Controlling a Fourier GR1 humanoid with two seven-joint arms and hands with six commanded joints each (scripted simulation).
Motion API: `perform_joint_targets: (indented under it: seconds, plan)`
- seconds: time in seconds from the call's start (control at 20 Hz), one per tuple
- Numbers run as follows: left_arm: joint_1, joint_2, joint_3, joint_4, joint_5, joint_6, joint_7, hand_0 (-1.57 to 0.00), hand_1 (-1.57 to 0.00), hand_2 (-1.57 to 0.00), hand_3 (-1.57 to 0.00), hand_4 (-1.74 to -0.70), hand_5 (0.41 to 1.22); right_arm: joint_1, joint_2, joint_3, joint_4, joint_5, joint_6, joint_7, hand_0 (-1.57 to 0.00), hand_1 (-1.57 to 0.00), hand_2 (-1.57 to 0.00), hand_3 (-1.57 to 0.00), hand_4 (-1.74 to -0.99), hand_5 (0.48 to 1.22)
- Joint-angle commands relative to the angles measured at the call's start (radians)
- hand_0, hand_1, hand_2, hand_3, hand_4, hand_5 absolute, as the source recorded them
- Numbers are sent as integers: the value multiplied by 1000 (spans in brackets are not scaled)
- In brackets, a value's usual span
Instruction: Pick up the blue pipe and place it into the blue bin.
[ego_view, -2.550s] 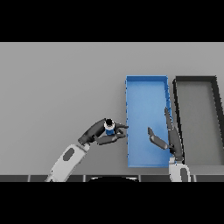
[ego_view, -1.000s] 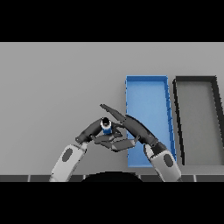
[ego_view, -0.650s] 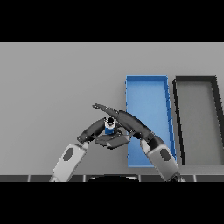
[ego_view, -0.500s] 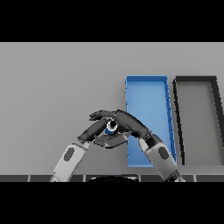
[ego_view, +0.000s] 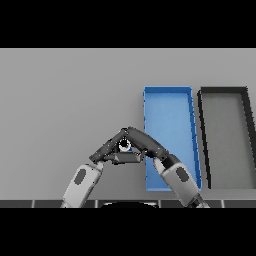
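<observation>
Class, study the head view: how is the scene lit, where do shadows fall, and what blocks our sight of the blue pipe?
Head view: the light is flat and even, with no glare on the grey table; only faint shading lines the inner walls of the blue bin and the dark bin. The left hand and right hand meet over the blue pipe, hiding most of it.

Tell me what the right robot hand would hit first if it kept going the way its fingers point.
Probably the blue pipe: the right robot hand points up-left at it, meeting the left robot hand there. Contact is unclear.
</observation>
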Motion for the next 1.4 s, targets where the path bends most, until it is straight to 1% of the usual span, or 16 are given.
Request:
perform_joint_targets:
  seconds: [0.0,0.1,0.2,0.3,0.35,0.4,0.45,0.5,0.6,0.65,0.75,0.85,0.95,1.15,1.3,1.35]
  plan:
    - [-7,0,4,5,-4,-2,-18,-1571,-1571,-1571,-1437,-1722,1221,-1,-4,9,-7,6,-3,2,-1478,-1478,-1482,-1400,-1692,1071]
    - [-13,-1,10,13,-9,-10,-30,-1571,-1571,-1571,-1433,-1728,1221,-2,-10,25,-2,18,-13,-15,-1511,-1511,-1514,-1462,-1710,1125]
    - [-7,2,6,7,-19,1,-44,-1571,-1571,-1571,-1426,-1731,1221,-4,7,26,-8,16,-39,16,-1533,-1533,-1535,-1501,-1721,1160]
    - [-16,8,12,7,-36,13,-34,-1571,-1571,-1571,-1424,-1730,1221,1,4,22,-2,26,-53,-13,-1547,-1547,-1548,-1526,-1728,1182]
    - [-14,19,14,-1,-64,30,-63,-1571,-1571,-1571,-1454,-1724,1221,3,3,25,-8,31,-58,-26,-1551,-1551,-1552,-1535,-1731,1190]
    - [-11,17,6,-2,-96,42,-58,-1462,-1342,-1293,-1166,-1599,1221,4,8,34,-2,46,-70,-31,-1555,-1555,-1556,-1542,-1733,1196]
    - [-5,31,8,-7,-91,14,-59,-1169,-1073,-1034,-933,-1475,1221,5,8,40,-3,52,-75,-36,-1558,-1558,-1559,-1548,-1734,1201]
    - [-10,39,9,-7,-85,-20,-46,-935,-858,-827,-746,-1372,1221,4,10,45,-3,46,-75,-27,-1561,-1561,-1561,-1553,-1736,1205]
    - [-6,49,15,-12,-104,-63,-41,-598,-549,-529,-477,-1206,1221,3,18,50,-11,45,-90,10,-1565,-1565,-1565,-1559,-1738,1211]
    - [-8,47,15,-10,-130,-63,-25,-478,-439,-423,-381,-1136,1132,-6,24,50,3,53,-96,26,-1566,-1566,-1566,-1562,-1738,1213]
    - [-8,32,24,-15,-121,-58,26,-306,-281,-270,-244,-1047,938,-2,13,48,-10,61,-101,8,-1568,-1568,-1568,-1565,-1739,1216]
    - [-4,31,28,-13,-115,-56,48,-195,-179,-173,-156,-996,770,-21,20,46,2,69,-107,9,-1569,-1569,-1569,-1567,-1740,1218]
    - [-3,35,42,-5,-99,-57,74,-125,-114,-110,-99,-970,647,-17,18,51,4,73,-107,-10,-1570,-1570,-1570,-1569,-1740,1219]
    - [10,31,32,3,-123,-42,78,-50,-46,-45,-40,-947,513,-7,30,41,2,42,-120,-37,-1570,-1570,-1570,-1570,-1741,1220]
    - [15,33,29,5,-132,-38,72,-25,-23,-22,-20,-922,482,-40,53,-5,-27,-56,-141,3,-1571,-1571,-1571,-1570,-1741,1221]
    - [18,35,26,13,-139,-37,74,-20,-18,-18,-16,-916,474,-61,65,-27,-32,-91,-164,37,-1571,-1571,-1571,-1571,-1741,1221]
